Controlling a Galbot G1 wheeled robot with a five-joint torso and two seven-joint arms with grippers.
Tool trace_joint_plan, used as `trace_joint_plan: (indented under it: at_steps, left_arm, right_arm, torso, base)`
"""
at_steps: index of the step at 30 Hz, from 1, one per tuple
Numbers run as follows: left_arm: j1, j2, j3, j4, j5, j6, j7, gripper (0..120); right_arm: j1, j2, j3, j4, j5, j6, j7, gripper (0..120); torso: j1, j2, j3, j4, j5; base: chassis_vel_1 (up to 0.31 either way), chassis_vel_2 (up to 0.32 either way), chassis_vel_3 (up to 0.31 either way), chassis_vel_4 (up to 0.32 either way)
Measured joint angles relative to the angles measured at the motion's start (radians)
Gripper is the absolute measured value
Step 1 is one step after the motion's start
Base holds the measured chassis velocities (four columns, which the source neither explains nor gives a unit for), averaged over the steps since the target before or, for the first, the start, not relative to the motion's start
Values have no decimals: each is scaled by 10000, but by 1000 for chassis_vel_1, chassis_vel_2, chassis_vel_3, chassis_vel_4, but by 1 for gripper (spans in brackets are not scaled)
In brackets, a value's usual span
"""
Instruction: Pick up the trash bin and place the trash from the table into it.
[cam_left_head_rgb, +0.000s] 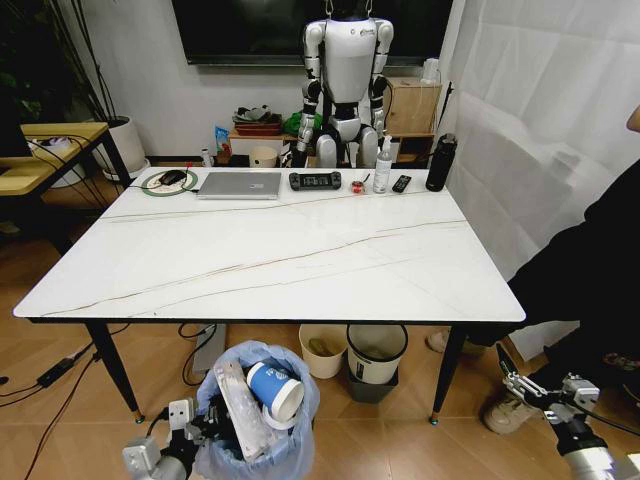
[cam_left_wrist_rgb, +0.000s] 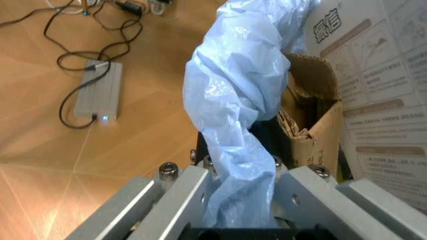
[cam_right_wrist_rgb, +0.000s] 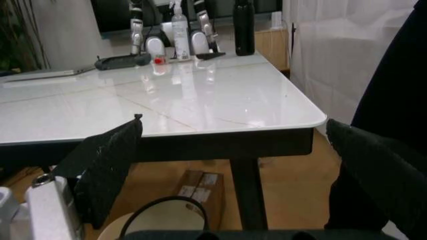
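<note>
The left end effector (cam_left_wrist_rgb: 240, 200) is clamped on the trash bin's (cam_left_head_rgb: 255, 405) blue bag below the table's (cam_left_head_rgb: 300, 250) near edge. The right end effector (cam_right_wrist_rgb: 233, 150) is spread wide near the table's near right corner.

Bin (cam_left_head_rgb: 255, 440): base running off the head view's lower edge, walls hidden under the blue bag (cam_left_wrist_rgb: 233, 130). Left hand (cam_left_head_rgb: 185, 420): bag covering the gap between fingers (cam_left_wrist_rgb: 177, 200). Right hand (cam_left_head_rgb: 530, 385): arm cropping out at the corner.

Wood floor (cam_left_head_rgb: 60, 430) (cables strewn), white wall (cam_left_head_rgb: 150, 70), perhaps a screen (cam_left_head_rgb: 300, 30).
</note>
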Motion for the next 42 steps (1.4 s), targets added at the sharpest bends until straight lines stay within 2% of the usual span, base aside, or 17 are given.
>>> trace_joint_plan:
  at_steps: [14, 24, 35, 42]
  left_arm:
    - [69, -805, -447, 756, 329, -189, 207, 0]
    - [172, -1054, -825, 676, 393, -192, 231, 0]
    - [-63, -1120, -778, 792, 424, -193, 247, 0]
    - [-126, -946, -710, 937, 421, -192, 250, 0]
  right_arm:
    - [5, -10, -13, 9, 10, -4, 9, 100]
    - [6, -13, -16, 14, 16, -10, 13, 100]
    - [8, -14, -17, 16, 19, -16, 15, 100]
    - [8, -14, -18, 17, 19, -16, 15, 100]
  torso:
    - [-365, -805, -439, -1, 0]
    - [-598, -1319, -721, -1, 0]
    - [-828, -1850, -1020, -2, -1]
    - [-979, -2204, -1225, -1, -1]
  base:
    - [0, 0, 0, 0]
    - [0, 0, 0, 0]
    - [0, 0, 0, 0]
    - [0, 0, 0, 0]
